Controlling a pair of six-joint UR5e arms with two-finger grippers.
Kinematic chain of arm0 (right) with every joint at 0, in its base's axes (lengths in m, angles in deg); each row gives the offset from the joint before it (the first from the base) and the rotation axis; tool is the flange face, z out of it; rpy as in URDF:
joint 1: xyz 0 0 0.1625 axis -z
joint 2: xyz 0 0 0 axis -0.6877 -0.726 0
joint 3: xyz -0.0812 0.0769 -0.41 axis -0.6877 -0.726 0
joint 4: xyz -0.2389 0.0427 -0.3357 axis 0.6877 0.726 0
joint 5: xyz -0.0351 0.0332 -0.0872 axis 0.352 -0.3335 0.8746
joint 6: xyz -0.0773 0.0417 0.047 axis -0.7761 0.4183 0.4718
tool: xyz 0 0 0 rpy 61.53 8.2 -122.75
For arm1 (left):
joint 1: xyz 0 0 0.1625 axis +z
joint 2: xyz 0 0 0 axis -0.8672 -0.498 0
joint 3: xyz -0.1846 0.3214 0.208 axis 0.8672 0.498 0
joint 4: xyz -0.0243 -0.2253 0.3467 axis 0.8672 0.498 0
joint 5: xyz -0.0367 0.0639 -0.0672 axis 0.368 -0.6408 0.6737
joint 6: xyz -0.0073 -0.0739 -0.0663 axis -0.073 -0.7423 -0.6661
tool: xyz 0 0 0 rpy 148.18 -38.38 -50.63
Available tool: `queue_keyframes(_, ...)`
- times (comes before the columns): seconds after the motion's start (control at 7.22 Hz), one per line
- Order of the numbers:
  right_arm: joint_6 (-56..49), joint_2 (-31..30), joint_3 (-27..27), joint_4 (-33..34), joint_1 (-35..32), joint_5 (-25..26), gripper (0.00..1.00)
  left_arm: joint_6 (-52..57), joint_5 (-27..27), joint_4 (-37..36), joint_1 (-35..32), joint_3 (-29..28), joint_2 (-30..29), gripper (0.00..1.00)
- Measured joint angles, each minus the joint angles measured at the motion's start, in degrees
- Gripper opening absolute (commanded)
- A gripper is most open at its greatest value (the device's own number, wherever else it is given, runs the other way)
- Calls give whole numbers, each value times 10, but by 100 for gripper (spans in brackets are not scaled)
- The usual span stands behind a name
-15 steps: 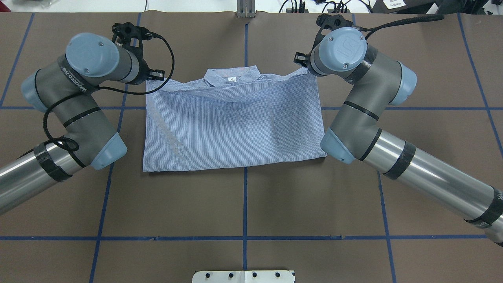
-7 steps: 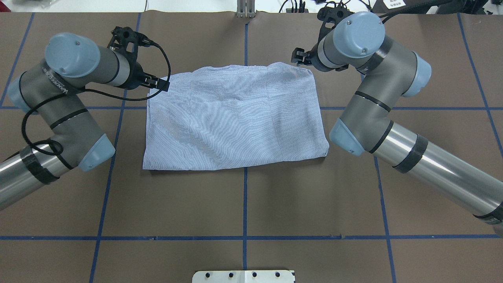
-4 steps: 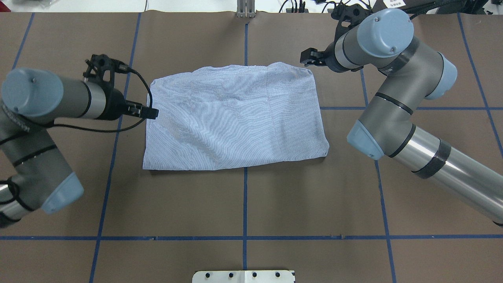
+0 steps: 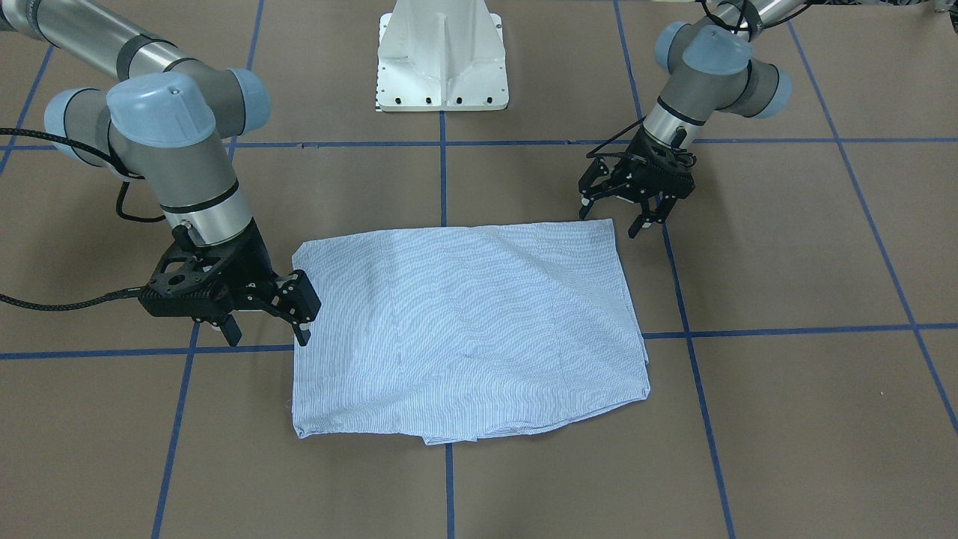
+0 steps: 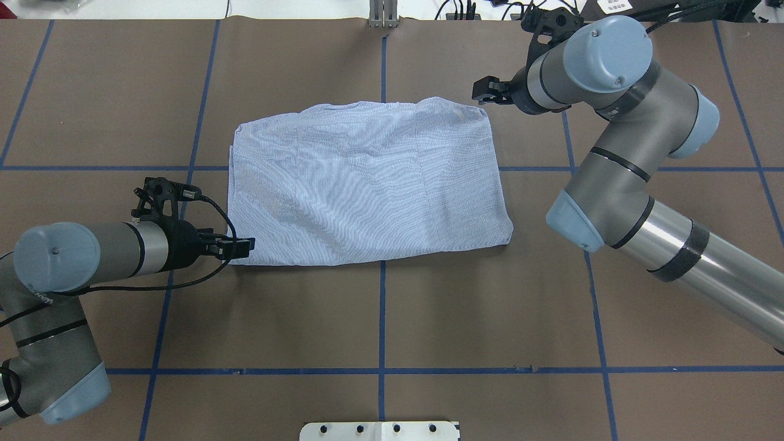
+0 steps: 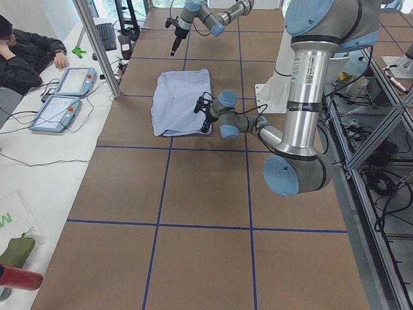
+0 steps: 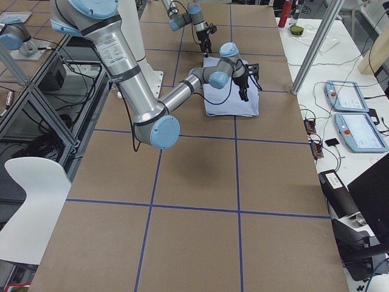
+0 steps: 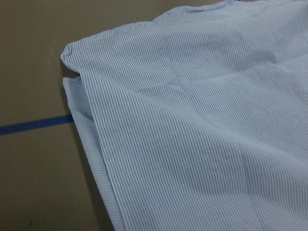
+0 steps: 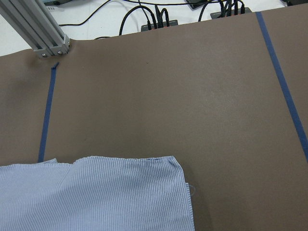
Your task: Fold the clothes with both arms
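Shirt (image 5: 367, 180): light blue with fine white stripes, folded into a rough rectangle, lying flat at the centre of the worktop (image 5: 380, 318). Stacked layer edges show along its left side in the overhead view.

Left arm (image 5: 92, 257): silver-grey with pale blue caps, held low. The left hand (image 4: 610, 223) has its fingers spread, just beside the shirt's near-left corner.

Right arm (image 5: 612, 177): bent over the far right. The right hand (image 4: 268, 338) also has its fingers spread, just beside the far-right corner.

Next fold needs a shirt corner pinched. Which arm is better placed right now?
Left. The left gripper sits open at the near left corner of the shirt, and its wrist camera is close on that cloth. The right gripper is also open, but off the far right corner and apparently higher.
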State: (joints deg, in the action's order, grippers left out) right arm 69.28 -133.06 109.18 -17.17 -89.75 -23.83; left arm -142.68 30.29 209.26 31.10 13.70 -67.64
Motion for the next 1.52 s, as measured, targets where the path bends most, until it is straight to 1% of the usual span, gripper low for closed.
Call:
queue_keyframes(0.14,0,0,1,0,0,0,100,-4,-2,2,4,-7,0,86)
queue_keyframes(0.28,0,0,1,0,0,1,100,-6,-3,3,7,-15,-2,69)
queue_keyframes(0.55,0,0,1,-1,0,1,100,-19,-3,7,11,-22,-5,19)
queue_keyframes(0.69,0,0,1,-1,1,1,100,-25,-2,12,13,-23,-6,0)
queue_keyframes(1.25,0,0,4,-1,1,0,100,-24,1,35,18,-24,1,0)
queue_keyframes(1.52,0,0,4,-2,1,-1,100,13,1,35,2,-23,11,0)
